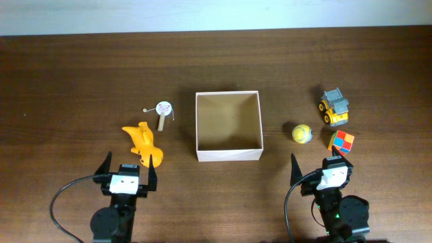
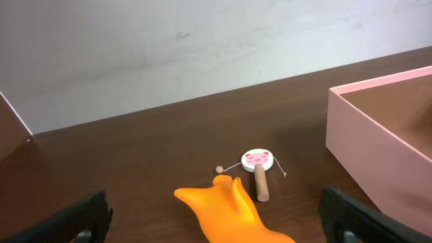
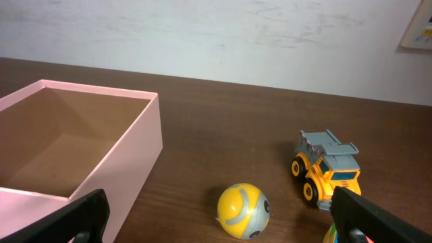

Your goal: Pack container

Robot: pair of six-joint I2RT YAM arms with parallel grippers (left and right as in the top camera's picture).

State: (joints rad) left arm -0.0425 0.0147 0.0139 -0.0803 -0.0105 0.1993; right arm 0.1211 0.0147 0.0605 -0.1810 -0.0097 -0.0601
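The container (image 1: 229,153), a square shallow box with pink walls and a tan inside, stands mid-table with nothing in it; it shows in the left wrist view (image 2: 378,145) and the right wrist view (image 3: 138,145). An orange dinosaur-like toy (image 1: 144,143) (image 2: 229,214) lies left of it, just ahead of my open left gripper (image 1: 128,177) (image 2: 216,219). A small pig-faced rattle drum (image 1: 163,111) (image 2: 258,165) lies beyond it. A yellow-grey ball (image 1: 302,133) (image 3: 243,210), a yellow toy truck (image 1: 335,108) (image 3: 327,172) and a colour cube (image 1: 341,142) lie right of the container. My right gripper (image 1: 321,172) (image 3: 223,219) is open, near the ball.
The dark wooden table (image 1: 81,81) reaches a pale wall at the back. Black cables (image 1: 61,202) loop near both arm bases at the front edge.
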